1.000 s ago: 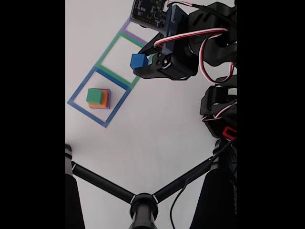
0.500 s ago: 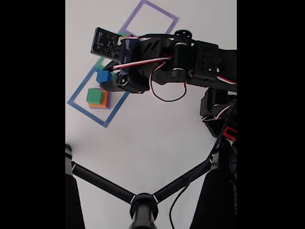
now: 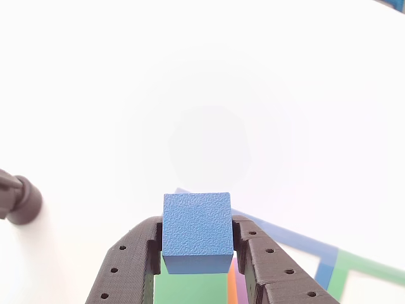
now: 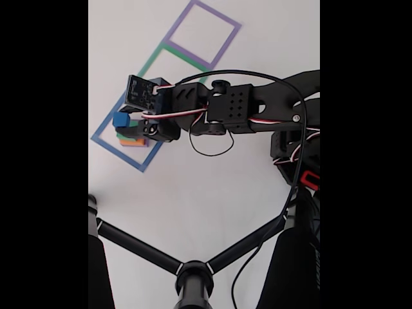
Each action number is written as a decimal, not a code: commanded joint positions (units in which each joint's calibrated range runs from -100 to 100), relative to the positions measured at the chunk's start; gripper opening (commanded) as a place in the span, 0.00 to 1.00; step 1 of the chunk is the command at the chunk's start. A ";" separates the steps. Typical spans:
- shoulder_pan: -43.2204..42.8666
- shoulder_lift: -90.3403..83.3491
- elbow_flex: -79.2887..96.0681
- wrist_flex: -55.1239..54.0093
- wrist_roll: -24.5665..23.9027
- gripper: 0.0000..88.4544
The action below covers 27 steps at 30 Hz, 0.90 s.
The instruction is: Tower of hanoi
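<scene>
White table (image 4: 212, 187) — blue cube (image 3: 197, 232) pinched between end effector (image 3: 197, 253) fingers — above stacked blocks (image 4: 134, 141).

Blue cube (image 3: 197, 230) with grainy matte faces, black gripper (image 3: 197, 253), green block (image 3: 190, 288), orange block (image 3: 231, 288), white table (image 3: 202, 95)

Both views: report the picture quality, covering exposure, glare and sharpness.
Other view: the table is blown out to near-white glare; the blue cube between the gripper fingers is sharp, its grain visible. Fixed view: black bars flank the picture, the lighting is even, and the stack under the cube is small and soft.
</scene>
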 commanded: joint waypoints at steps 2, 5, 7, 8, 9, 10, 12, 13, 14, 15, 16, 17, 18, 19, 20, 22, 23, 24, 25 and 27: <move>-0.58 0.24 -0.02 -3.71 0.59 0.04; -0.78 0.24 1.35 -4.84 0.59 0.04; -0.87 0.24 2.35 -5.81 0.59 0.04; -0.97 0.24 2.80 -6.30 0.59 0.04; -0.97 0.32 3.16 -6.70 0.59 0.04; -1.06 0.40 3.44 -7.03 0.59 0.04; -1.16 0.64 3.62 -7.35 0.59 0.04; -1.16 0.80 3.62 -7.59 0.59 0.04; -1.16 1.04 3.62 -7.84 0.59 0.04; -1.16 1.37 3.62 -8.16 0.59 0.04; -1.16 1.77 3.62 -8.49 0.59 0.04; -1.16 2.09 3.62 -8.89 0.59 0.04; -1.16 2.42 3.62 -9.38 0.59 0.04; -1.16 2.66 3.62 -9.62 0.59 0.04; -1.16 2.98 3.62 -9.94 0.59 0.04; -1.06 3.63 3.62 -10.67 0.59 0.04; -0.97 3.87 3.62 -10.83 0.59 0.04; -0.87 4.11 3.62 -11.08 0.59 0.04; -0.78 4.35 3.62 -11.24 0.59 0.04; -0.58 4.68 3.62 -11.48 0.59 0.04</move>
